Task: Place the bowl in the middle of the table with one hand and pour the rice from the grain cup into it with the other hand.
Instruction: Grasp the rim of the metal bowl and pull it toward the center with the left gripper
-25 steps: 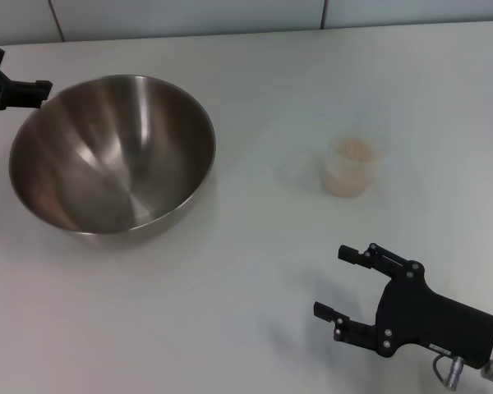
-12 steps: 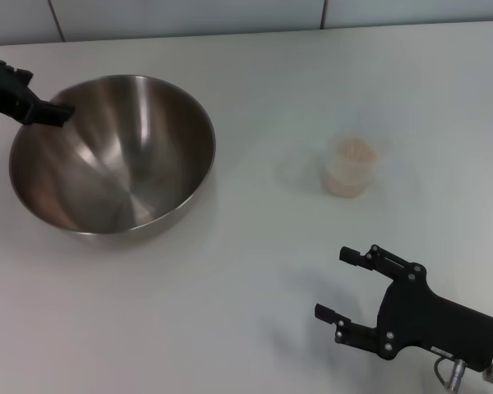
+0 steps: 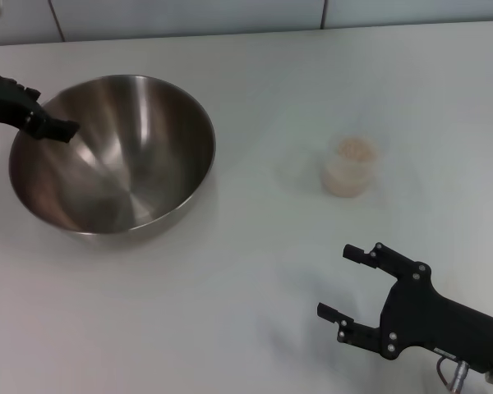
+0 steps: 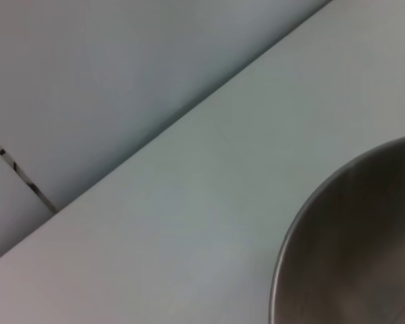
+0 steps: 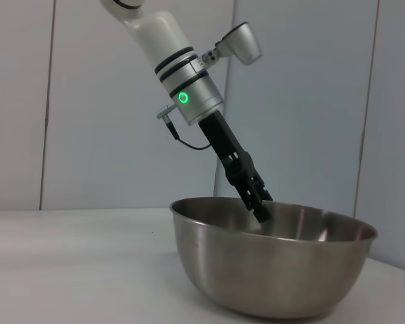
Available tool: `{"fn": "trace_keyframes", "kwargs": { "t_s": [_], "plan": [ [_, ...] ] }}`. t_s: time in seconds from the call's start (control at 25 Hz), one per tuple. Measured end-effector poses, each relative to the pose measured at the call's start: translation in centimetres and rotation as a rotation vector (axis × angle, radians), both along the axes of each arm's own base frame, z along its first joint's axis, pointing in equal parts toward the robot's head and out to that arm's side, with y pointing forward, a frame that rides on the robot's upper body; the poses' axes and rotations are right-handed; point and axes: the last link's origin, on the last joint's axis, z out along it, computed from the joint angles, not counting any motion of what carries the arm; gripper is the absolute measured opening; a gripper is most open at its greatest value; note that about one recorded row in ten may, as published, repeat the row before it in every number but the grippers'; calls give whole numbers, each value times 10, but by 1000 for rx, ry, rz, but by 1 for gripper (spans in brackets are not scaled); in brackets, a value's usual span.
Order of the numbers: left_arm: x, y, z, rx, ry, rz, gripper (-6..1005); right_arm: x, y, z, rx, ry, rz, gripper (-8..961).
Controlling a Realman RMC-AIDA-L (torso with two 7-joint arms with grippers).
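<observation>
Steel, shiny and wide, the round mixing bowl [image 3: 112, 153] sits at ten o'clock on our white counter [image 3: 255, 90]; our left hand [image 3: 43, 125] reaches over its rim, fingers open. Our right hand [image 3: 352, 291], prongs apart, waits at five o'clock, the small clear rice-filled cup [image 3: 351, 167] beyond. From the right wrist, the bowl [image 5: 273, 263] looks slick: we'd pinch its thin rim.

Pale panelled wall [image 3: 189, 16] behind.
</observation>
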Motion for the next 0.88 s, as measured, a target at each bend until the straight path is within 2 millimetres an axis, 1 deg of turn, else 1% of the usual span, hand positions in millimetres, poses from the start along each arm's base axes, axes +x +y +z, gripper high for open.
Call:
{"fn": "trace_keyframes", "kwargs": {
  "t_s": [0.24, 0.76, 0.88],
  "plan": [
    [-5, 5, -8, -21, 29, 10, 768, 0, 0, 0, 0, 0, 1, 793],
    [-3, 6, -10, -38, 57, -5, 748, 0, 0, 0, 0, 1, 1, 793],
    [-3, 7, -11, -40, 57, -4, 595, 0, 0, 0, 0, 0, 2, 792]
  ]
}}
